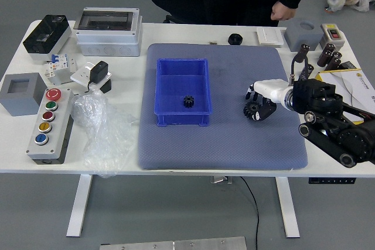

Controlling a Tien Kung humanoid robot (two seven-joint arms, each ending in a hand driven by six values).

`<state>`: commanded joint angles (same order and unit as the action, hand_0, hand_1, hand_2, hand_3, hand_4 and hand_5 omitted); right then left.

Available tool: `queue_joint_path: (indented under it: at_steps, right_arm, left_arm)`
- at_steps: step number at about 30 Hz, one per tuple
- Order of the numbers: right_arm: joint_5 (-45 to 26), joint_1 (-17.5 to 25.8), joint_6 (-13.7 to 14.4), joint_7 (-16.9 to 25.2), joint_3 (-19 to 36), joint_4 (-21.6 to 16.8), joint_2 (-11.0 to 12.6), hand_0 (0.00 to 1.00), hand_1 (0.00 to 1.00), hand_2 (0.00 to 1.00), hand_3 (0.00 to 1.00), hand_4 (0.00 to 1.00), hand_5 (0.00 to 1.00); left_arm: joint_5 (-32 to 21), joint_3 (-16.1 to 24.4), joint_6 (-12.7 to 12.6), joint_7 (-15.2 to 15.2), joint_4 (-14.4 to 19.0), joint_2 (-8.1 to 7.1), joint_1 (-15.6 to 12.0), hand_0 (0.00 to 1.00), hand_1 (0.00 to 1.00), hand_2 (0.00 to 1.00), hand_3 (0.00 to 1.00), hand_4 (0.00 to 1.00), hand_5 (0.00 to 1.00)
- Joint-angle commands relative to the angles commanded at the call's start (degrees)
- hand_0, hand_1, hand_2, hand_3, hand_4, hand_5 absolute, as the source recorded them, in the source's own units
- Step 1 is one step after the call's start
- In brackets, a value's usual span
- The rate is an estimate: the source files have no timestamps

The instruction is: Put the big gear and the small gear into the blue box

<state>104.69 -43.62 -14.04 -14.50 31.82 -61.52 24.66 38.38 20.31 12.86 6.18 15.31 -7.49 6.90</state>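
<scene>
Textured grey mat (176, 153), rectangular blue box (182, 62), toothed gear (251, 110) at jointed right hand (276, 91).

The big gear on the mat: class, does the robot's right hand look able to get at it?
Probably yes: the right hand is right at the big gear, which lies outside the blue box, with nothing visible between them.

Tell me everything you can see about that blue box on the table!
The blue box is a rectangular, open-topped tray, deep blue and probably plastic. It has four upright walls, a flat floor and a nearer end that flares out slightly at the foot. It stands level on the grey-blue mat, left of the mat's middle. A small black gear lies inside, toward the near right corner. The robot's right hand is off to its right, not touching it.
</scene>
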Motion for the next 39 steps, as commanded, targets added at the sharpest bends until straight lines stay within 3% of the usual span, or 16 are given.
queue_joint_path:
  at_steps: [14,15,20,21,26,27,32,33,39]
  right_arm:
    - [-0.2,0.4,0.3,-0.2,-1.2,0.3,-0.5,0.547,0.55,0.703,0.727,0.812,0.232]
    - [-0.2,0.4,0.5,-0.2,-1.2,0.3,-0.5,0.524,0.531,0.685,0.663,0.793,0.236]
    - [0.2,0.5,1.4,-0.2,-1.3,0.4,-0.5,0.524,0.531,0.685,0.663,0.793,0.236]
    - [0.2,0.5,1.5,-0.2,-1.3,0.4,-0.5,0.444,0.459,0.582,0.626,0.693,0.281]
    - [0.7,0.6,2.5,0.0,-1.3,0.6,-0.6,0.444,0.459,0.582,0.626,0.693,0.281]
    - [0.7,0.6,2.8,0.0,-1.3,0.6,-0.6,0.381,0.407,0.491,0.6,0.613,0.315]
    - [1.0,0.7,3.6,0.1,-1.5,0.6,-0.6,0.381,0.407,0.491,0.6,0.613,0.315]
    - [1.0,0.7,3.8,0.1,-1.5,0.6,-0.7,0.391,0.375,0.45,0.58,0.57,0.312]
    - [1.3,0.6,4.3,0.2,-1.5,0.3,-0.4,0.399,0.369,0.444,0.578,0.539,0.313]
  left_arm:
    - [0.0,0.0,0.0,0.0,0.0,0.02,0.0,0.86,0.83,0.829,0.778,0.595,0.372]
    - [0.0,0.0,0.0,0.0,0.0,0.02,0.0,0.86,0.832,0.829,0.777,0.595,0.373]
    - [0.0,0.1,0.0,0.0,0.0,0.04,0.0,0.86,0.832,0.829,0.777,0.595,0.373]
    - [0.0,0.1,0.0,0.0,0.0,0.05,0.0,0.86,0.832,0.829,0.777,0.595,0.373]
    - [0.1,0.1,0.0,0.1,0.0,0.04,0.1,0.86,0.832,0.829,0.777,0.595,0.373]
    - [0.1,0.1,0.0,0.1,0.0,0.04,0.1,0.86,0.832,0.829,0.778,0.595,0.373]
    - [0.0,0.1,0.0,0.1,0.0,0.04,0.1,0.86,0.832,0.829,0.778,0.595,0.373]
    - [0.0,0.1,0.0,0.1,0.0,0.04,0.1,0.86,0.832,0.829,0.778,0.594,0.373]
    - [0.1,0.2,0.0,0.1,0.0,0.04,0.1,0.86,0.832,0.829,0.778,0.594,0.373]
